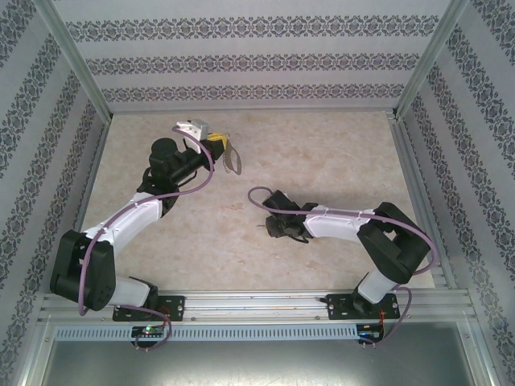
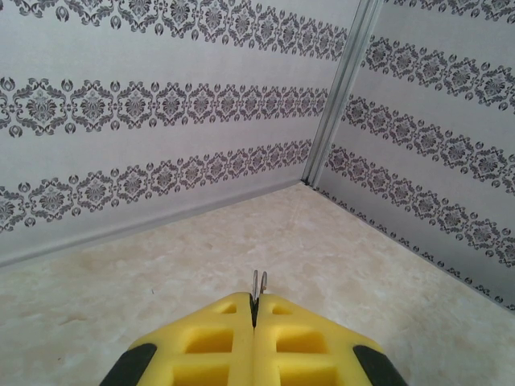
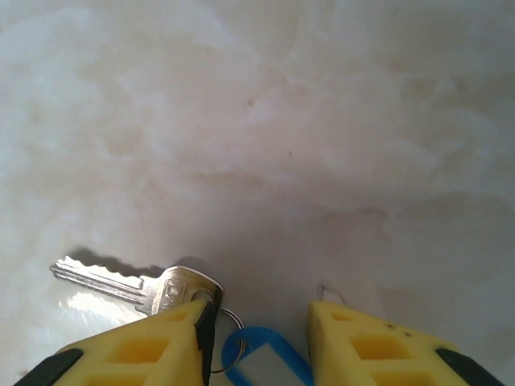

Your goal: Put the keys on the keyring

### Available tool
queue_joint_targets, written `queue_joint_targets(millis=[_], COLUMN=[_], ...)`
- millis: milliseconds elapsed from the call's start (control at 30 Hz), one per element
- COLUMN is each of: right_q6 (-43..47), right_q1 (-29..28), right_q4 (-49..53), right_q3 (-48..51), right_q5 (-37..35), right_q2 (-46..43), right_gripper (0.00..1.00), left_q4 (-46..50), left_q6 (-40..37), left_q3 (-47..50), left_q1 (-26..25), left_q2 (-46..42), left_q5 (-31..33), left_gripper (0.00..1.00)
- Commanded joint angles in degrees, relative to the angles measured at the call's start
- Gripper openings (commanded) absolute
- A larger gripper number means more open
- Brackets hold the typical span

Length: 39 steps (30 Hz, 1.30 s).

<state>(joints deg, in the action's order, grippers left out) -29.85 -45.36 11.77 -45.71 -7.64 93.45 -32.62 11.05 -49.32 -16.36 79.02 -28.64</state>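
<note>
Two robot arms worked over a pale marbled table (image 1: 338, 153) enclosed by patterned walls. The right gripper (image 3: 257, 310) was lowered close to the tabletop near its middle, and everything here is placed from it.

Its yellow fingers (image 3: 153, 350) were spread apart, gripping nothing. A bright blue tag (image 3: 265, 362) lay flat on the table in the gap between them. A small split ring (image 3: 233, 320) joined the tag to a silver key (image 3: 121, 281), which stretched out beyond the gripper's left-hand finger in the wrist view, teeth pointing away. That finger's tip sat at the key's head; whether it touched could not be told.

Well apart from the right gripper, toward the far left of the table, the left gripper (image 1: 216, 145) was raised. Its fingers were pressed together, pinching the grey keyring (image 1: 233, 158), whose loop stuck out past the fingertips. In the left wrist view, two thin metal edges (image 2: 259, 281) poked out from between the shut pads.

The step in hand appeared to be picking up the key set, with the loop already presented. The next move would likely call for closing squarely on the tag or the key head, lifting it cleanly off the flat surface, then carrying it across to thread onto the loop
</note>
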Motion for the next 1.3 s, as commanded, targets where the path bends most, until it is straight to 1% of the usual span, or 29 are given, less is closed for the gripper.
queue_joint_targets(millis=[0,100,167,300,367,433,600,733,900,1033,1133,1267], right_q6=[-1.1,0.2,2.6,8.8,10.3,10.8,12.1,11.6,6.2,-2.9,-10.7,-18.1], right_q1=[1.2,1.3,1.3,1.4,1.3,1.3,1.7,2.4,3.1,3.4,3.5,3.5], right_q4=[-3.5,-4.9,-5.9,-5.2,-4.4,-3.9,-3.6,-2.8,0.8,2.9,2.7,2.1], right_q3=[-1.0,-0.1,1.2,2.0,2.2,2.7,3.7,3.5,2.1,1.4,1.6,0.8], right_q5=[-0.7,0.1,1.4,5.3,6.6,6.6,6.6,7.4,8.8,11.5,13.2,13.7], right_q2=[-0.2,-2.9,-5.1,-6.7,-6.9,-6.6,-6.5,-6.3,-6.4,-7.8,-8.2,-8.5], right_gripper=[0.37,0.38,0.38,0.44,0.47,0.48,0.47,0.43,0.38,0.34,0.34,0.33], left_q4=[-3.9,-3.9,-3.9,-4.1,-4.2,-4.4,-4.3,-4.1,-4.0,-4.3,-4.7,-5.5], left_q6=[1.0,1.0,1.0,0.9,1.0,1.0,1.0,0.9,1.0,1.1,1.2,1.6], left_q3=[-0.7,-0.7,-0.6,-0.4,-0.3,-0.2,-0.1,-0.2,-0.2,-0.2,0.0,0.2], left_q1=[0.7,0.7,0.7,0.7,0.7,0.7,0.7,0.7,0.7,0.7,0.6,0.7], left_q2=[0.1,0.2,0.1,0.0,0.0,-0.1,-0.3,-0.5,-0.5,-0.3,0.0,0.4], left_q5=[-0.7,-0.8,-0.7,-0.8,-0.8,-0.8,-0.7,-0.7,-0.6,-0.5,-0.5,-0.4], left_gripper=[0.00,0.00,0.00,0.00,0.00,0.00,0.00,0.00,0.00,0.00,0.00,0.00])
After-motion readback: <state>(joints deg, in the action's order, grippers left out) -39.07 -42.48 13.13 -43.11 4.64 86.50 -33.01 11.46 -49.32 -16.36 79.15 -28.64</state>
